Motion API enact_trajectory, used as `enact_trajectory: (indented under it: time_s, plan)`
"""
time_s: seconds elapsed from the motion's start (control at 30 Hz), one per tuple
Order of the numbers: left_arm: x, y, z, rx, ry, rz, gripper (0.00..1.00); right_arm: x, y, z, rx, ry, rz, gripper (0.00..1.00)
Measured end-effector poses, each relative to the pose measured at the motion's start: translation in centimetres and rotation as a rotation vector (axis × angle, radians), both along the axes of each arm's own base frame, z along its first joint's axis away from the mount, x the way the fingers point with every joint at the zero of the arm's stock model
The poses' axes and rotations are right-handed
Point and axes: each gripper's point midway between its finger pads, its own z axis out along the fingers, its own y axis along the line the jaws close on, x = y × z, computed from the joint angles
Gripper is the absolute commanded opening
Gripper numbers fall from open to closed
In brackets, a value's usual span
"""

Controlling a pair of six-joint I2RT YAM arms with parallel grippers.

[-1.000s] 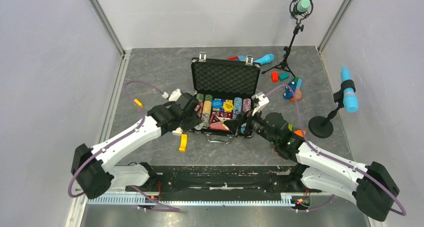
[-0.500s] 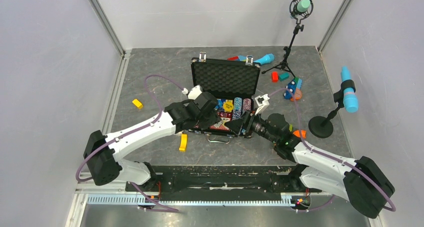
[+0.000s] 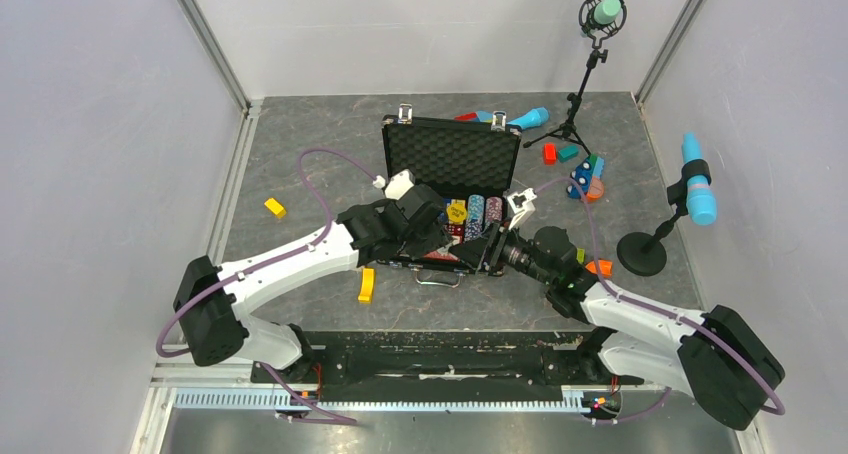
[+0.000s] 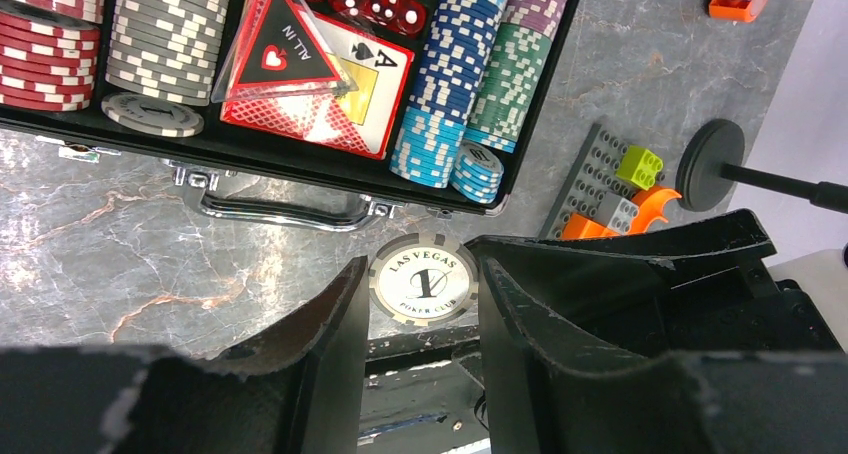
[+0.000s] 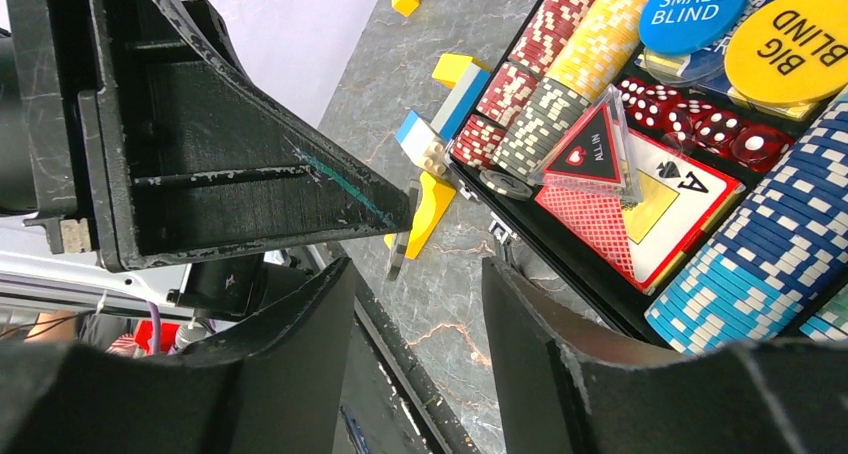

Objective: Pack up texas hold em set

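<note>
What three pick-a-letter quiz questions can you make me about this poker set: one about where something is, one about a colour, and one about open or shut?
1. How is the case lid? A) shut B) open C) taken off
2. What colour is the Big Blind button? A) yellow B) green C) white
3. Where is the Las Vegas chip? A) on the case lid B) in the left gripper C) on the Big Blind button
Answers: 1 B, its foam lining shows. 2 A, it is plainly yellow. 3 B, the gripper's fingers pinch its edges.
</note>
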Motion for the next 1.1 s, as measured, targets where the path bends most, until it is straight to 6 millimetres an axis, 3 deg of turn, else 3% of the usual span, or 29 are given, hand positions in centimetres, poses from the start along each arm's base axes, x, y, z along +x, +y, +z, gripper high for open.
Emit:
enact_trajectory:
  time_s: [0.27,0.6,1.1]
  plan:
    - [-0.1,-0.7,0.0,-0.003,-0.002,-0.012,0.46,0.1,0.1,0.2,0.014,-0.004,0.007,0.45]
    - [-0.3,-1.2,-0.2,-0.002,-0.001,-0.022,0.46,0.0,0.1,0.3,0.019,-0.007,0.015,0.29]
    - [-0.3,-1.4,0.0,-0.008,-0.005,-0.028,0.46,-0.1,0.2,0.1,0.017,-0.001,0.025,0.12]
